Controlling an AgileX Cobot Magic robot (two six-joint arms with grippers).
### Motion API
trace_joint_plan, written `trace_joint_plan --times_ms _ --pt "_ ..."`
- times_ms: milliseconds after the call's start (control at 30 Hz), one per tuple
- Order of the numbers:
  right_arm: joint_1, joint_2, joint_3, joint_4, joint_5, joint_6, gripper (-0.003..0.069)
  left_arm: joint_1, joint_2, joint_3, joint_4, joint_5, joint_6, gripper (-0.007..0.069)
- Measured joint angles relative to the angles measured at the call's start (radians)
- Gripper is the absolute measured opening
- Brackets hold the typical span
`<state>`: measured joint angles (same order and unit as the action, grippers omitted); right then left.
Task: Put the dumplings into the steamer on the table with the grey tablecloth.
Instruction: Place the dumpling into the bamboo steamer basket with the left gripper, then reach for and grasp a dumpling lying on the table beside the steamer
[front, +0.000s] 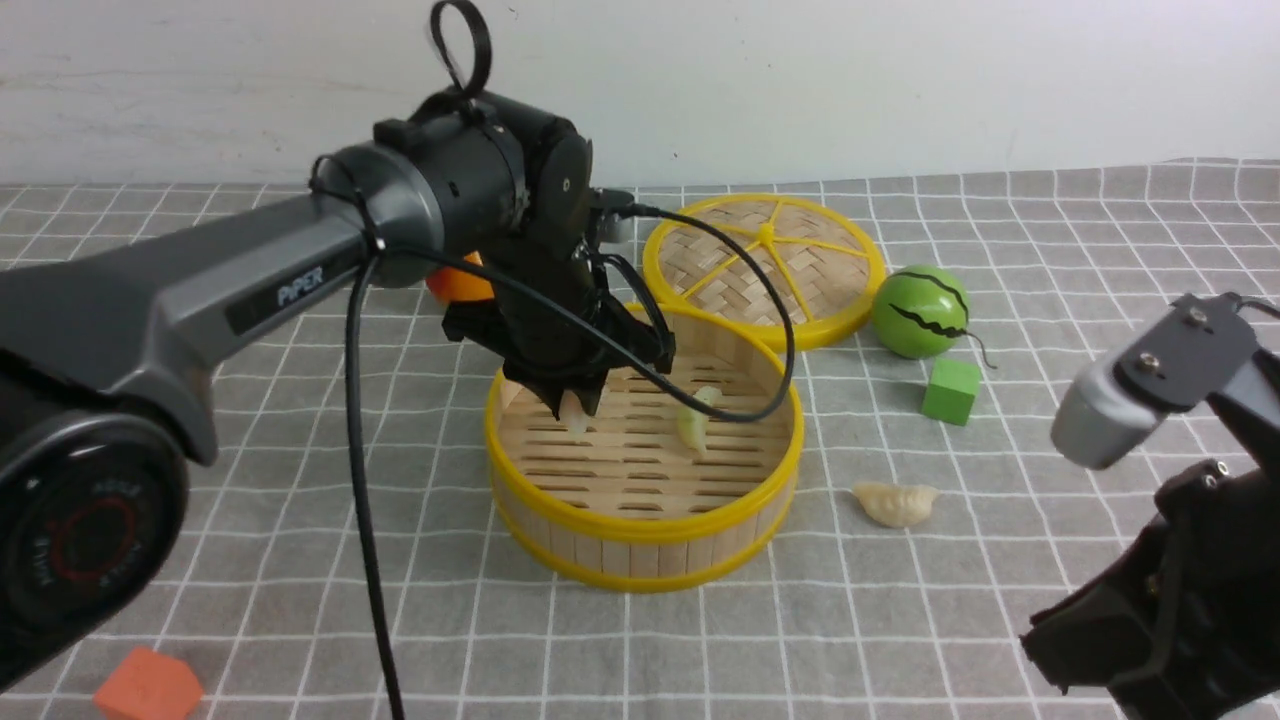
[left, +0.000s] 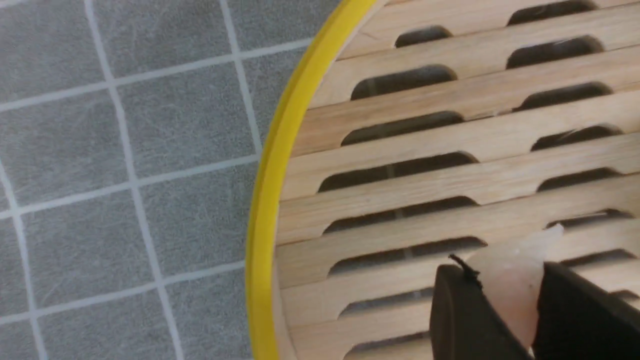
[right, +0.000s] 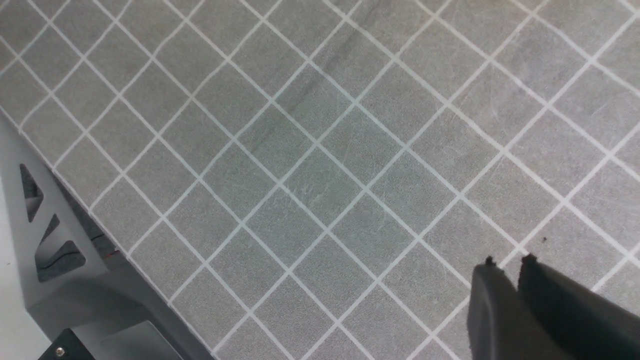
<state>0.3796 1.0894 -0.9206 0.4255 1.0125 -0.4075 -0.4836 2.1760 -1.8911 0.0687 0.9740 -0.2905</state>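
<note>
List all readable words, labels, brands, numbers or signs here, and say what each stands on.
"PiPER": white lettering on the dark patch of the left arm.
Around the red ring on the left arm's round joint: small lettering, too blurred to read.
No other text shows.

A plain white wall (front: 800, 90) rises behind the tabletop (front: 330, 620)

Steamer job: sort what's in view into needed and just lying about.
Needed:
- steamer
- pinkish dumpling
- green dumpling
- cream dumpling
- tablecloth

Lying about:
- woven lid
- toy watermelon
- green block
- orange-red block
</note>
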Motion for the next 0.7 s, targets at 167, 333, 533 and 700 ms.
trace_joint_plan --times_ms 167,333,533,700 --pt "0.000 0.010 -0.012 -0.070 0.009 0.062 0.0075 0.000 0.051 -0.012 -0.008 0.002 0.000 0.0202" --pt "0.000 0.048 -0.035 -0.107 0.022 0.080 0.0075 0.000 0.060 -0.048 -0.008 0.033 0.000 0.0304" --pt "-0.018 0.185 -0.192 -0.124 0.066 0.081 0.0075 0.000 0.050 -0.294 -0.011 0.236 0.008 0.0391" --pt "-0.082 0.325 -0.311 -0.124 0.066 0.081 0.0071 0.000 -0.068 -0.368 -0.018 0.262 0.035 0.0382"
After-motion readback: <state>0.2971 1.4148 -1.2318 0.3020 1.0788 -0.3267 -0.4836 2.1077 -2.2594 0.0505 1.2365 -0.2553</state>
